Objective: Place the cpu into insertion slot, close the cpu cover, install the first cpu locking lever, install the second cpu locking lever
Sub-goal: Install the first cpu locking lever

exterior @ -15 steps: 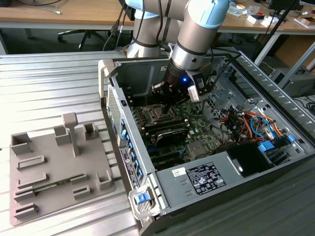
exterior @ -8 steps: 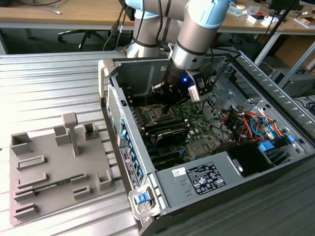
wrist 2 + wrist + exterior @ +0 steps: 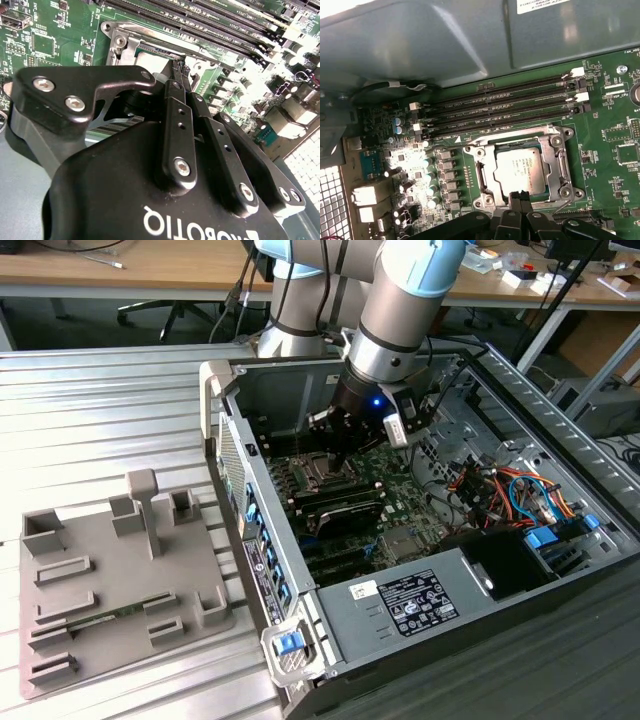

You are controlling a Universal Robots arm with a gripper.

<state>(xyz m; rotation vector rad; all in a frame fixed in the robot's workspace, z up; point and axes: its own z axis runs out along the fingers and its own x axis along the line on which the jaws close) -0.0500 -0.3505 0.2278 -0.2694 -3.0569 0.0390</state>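
Silver cpu (image 3: 520,170) sits in insertion slot (image 3: 556,144) on green motherboard (image 3: 602,155) under cpu cover (image 3: 486,174), seemingly closed; gripper (image 3: 520,196) pinched together at the slot's edge.

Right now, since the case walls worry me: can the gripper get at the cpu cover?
Probably yes. The gripper hangs at the edge of the cpu cover, jaws shut, with nothing in between; the case lies open on the side it comes in from.

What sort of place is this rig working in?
Probably a robotics lab or workshop: an open computer case sits on a ribbed metal table beside a grey fixture tray, with wooden desks and an office chair behind.
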